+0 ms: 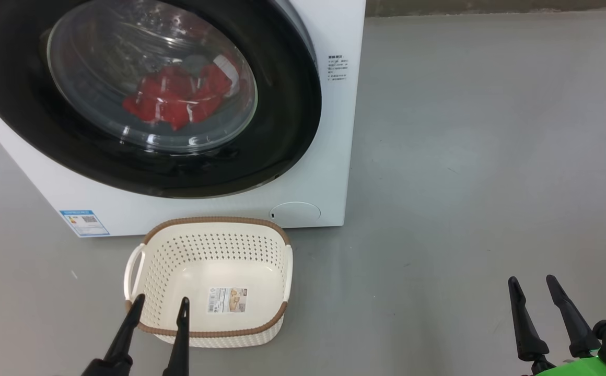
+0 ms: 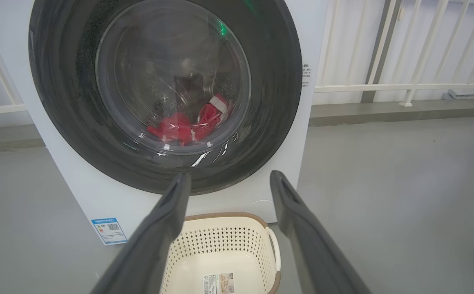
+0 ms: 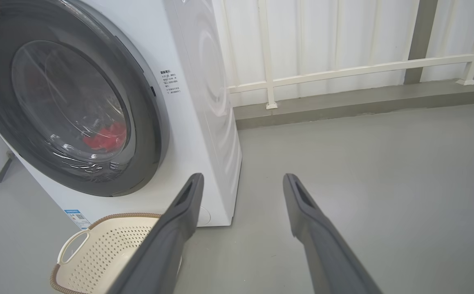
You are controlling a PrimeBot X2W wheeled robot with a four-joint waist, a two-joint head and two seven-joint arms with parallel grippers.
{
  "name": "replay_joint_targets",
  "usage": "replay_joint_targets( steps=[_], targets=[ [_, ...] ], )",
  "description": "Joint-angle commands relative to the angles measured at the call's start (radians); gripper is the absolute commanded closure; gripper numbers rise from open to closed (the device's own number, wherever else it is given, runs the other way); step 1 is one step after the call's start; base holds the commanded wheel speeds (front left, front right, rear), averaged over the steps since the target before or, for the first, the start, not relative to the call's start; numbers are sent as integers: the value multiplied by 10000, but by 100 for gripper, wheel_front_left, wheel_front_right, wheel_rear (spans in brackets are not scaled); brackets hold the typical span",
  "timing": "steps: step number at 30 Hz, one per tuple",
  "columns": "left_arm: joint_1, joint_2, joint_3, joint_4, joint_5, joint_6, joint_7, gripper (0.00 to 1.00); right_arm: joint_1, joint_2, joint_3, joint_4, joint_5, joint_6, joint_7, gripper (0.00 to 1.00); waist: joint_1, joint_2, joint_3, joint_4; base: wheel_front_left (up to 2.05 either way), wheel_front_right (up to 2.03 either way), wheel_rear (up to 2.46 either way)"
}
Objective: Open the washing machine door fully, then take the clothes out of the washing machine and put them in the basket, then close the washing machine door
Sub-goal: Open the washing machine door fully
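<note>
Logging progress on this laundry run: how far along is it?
Done: nothing yet; the washing machine door looks shut, red clothes behind its glass, the basket empty. In hand: nothing; left gripper and right gripper open, touching nothing. Left: open, unload, close.

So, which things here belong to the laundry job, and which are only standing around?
For the job:
- washing machine
- door, shut
- red clothes, behind the door's glass
- basket, empty, in front of the machine

Just there:
- white railing, behind the machine
- blue sticker, on the machine's front
- round flap, low on the machine's front
</note>
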Motion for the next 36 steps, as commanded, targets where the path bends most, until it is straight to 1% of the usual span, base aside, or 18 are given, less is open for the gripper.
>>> replay_joint_targets(
  steps=[1, 13, 14, 15, 16, 17, 18, 21, 26, 28, 36],
  targets=[
    [-175, 29, 337, -211, -92, -16, -120, 0, -161, -116, 210, -256, -84, 4, -118, 0, -1, 0, -2, -2, 0, 0, 0],
    [-213, 25, 244, -230, -191, 14, -120, 0, -300, -130, 317, -367, -76, 4, -118, 0, -1, 0, 4, -23, 0, 0, 0],
    [-216, 25, 227, -237, -199, 21, -120, 0, -340, -125, 353, -393, -17, 4, -118, 2, -1, 0, 10, -24, 0, 0, 0],
    [-220, 25, 211, -241, -207, 26, -120, 0, -385, -127, 407, -417, 36, 4, -118, 52, -1, 0, 16, -25, 0, 0, 0],
    [-224, 25, 195, -243, -216, 28, -120, 0, -442, -139, 479, -442, 91, 4, -118, 69, -1, 0, 26, -24, 0, 0, 0],
    [-228, 25, 174, -247, -222, 32, -120, 0, -517, -148, 550, -477, 167, 4, -118, 91, -1, 0, 40, -25, 0, 0, 0],
    [-233, 25, 150, -255, -226, 37, -120, 0, -605, -155, 630, -510, 266, 4, -118, 100, -1, 0, 54, -26, 0, 0, 0],
    [-262, 25, 78, -270, -236, 47, -120, 0, -984, -194, 930, -645, 592, 4, -118, 100, -1, 0, 112, -27, 0, 0, 0],
    [-356, 25, -24, -316, -235, 37, -120, 0, -2041, -160, 1388, -796, 1737, 4, -118, 100, -1, 0, 293, -26, 0, 0, 0],
    [-423, 25, -78, -337, -218, 18, -120, 0, -2585, -172, 1531, -759, 2096, 4, -118, 100, -1, 0, 401, 7, 0, 0, 0],
    [-857, 24, -340, -340, -172, -83, -120, 0, -5086, -397, 2013, -408, 2889, 4, -118, 100, -1, 0, 970, 316, 0, 0, 0]
  ],
)
